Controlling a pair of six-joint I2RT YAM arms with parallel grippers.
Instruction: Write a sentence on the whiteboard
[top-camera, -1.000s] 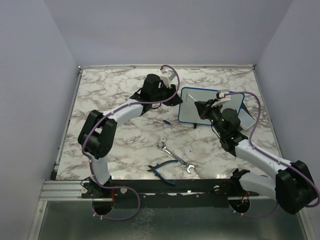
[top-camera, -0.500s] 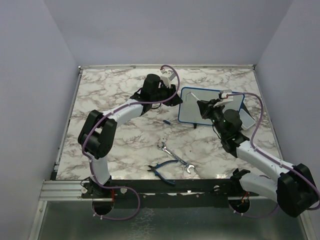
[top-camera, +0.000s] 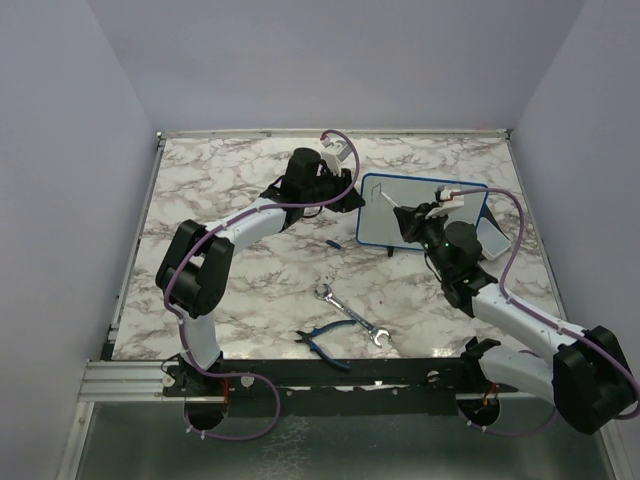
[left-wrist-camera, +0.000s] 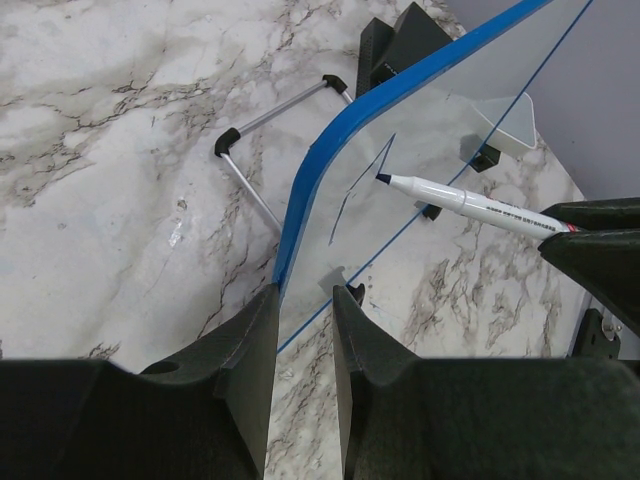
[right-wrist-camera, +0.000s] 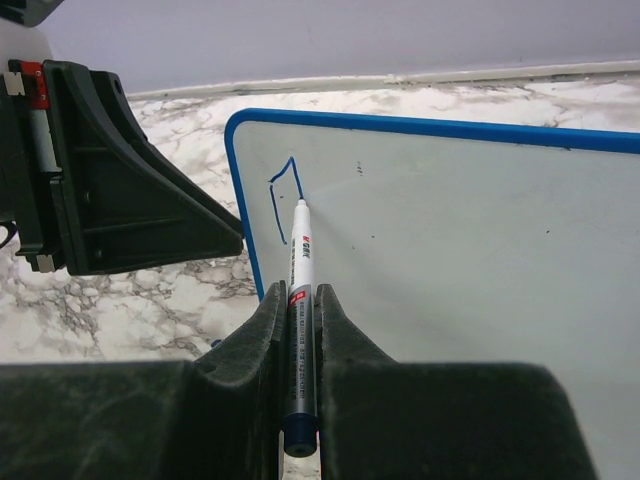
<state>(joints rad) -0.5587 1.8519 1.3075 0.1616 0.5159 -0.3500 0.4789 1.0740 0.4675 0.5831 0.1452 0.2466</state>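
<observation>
**Tabletop** (top-camera: 215, 175), far-left corner and left strip: open marble, free passage beside the left arm (top-camera: 250, 222).

**Far right:** whiteboard (top-camera: 375, 226) upright, blocking. The left gripper (left-wrist-camera: 303, 320) clamps its left edge. The right gripper (right-wrist-camera: 298, 297) with marker (right-wrist-camera: 300, 245) stands before its face.

**Near centre:** wrench (top-camera: 352, 317), pliers (top-camera: 322, 344) and a small blue piece (top-camera: 333, 243), gaps between.

**Walls** (top-camera: 60, 200): three sides closed.

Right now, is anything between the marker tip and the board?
Nothing visible. The right gripper holds the marker with its tip at the board, beside the blue stroke. The left gripper clamps the board's left edge, clear of the tip.
</observation>
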